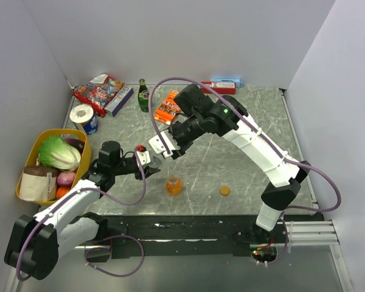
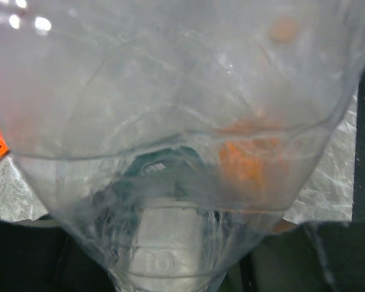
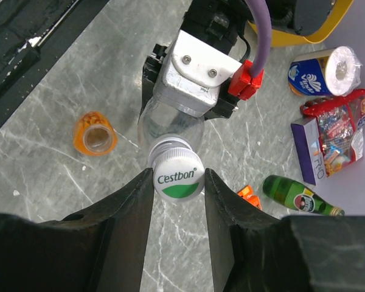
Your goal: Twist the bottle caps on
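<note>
A translucent bottle [image 1: 147, 160] is held off the table by my left gripper [image 1: 143, 159], which is shut on its body; the bottle [image 2: 170, 121] fills the left wrist view. A white cap with a green mark [image 3: 178, 175] sits on this bottle's neck. My right gripper [image 3: 178, 177] is shut on the cap, one black finger [image 3: 134, 207] against each side. The squat orange bottle [image 1: 174, 185] stands uncapped on the table just right of the left gripper, its open mouth [image 3: 95, 135] showing. An orange-brown cap [image 1: 224, 190] lies flat on the table farther right.
A yellow basket [image 1: 30, 157] with a cabbage and other produce stands at the left edge. A tall green glass bottle [image 1: 143, 95], snack packs [image 1: 100, 91], a tissue roll [image 1: 83, 115], an orange packet [image 1: 167, 108] and a red tube [image 1: 222, 86] lie along the back.
</note>
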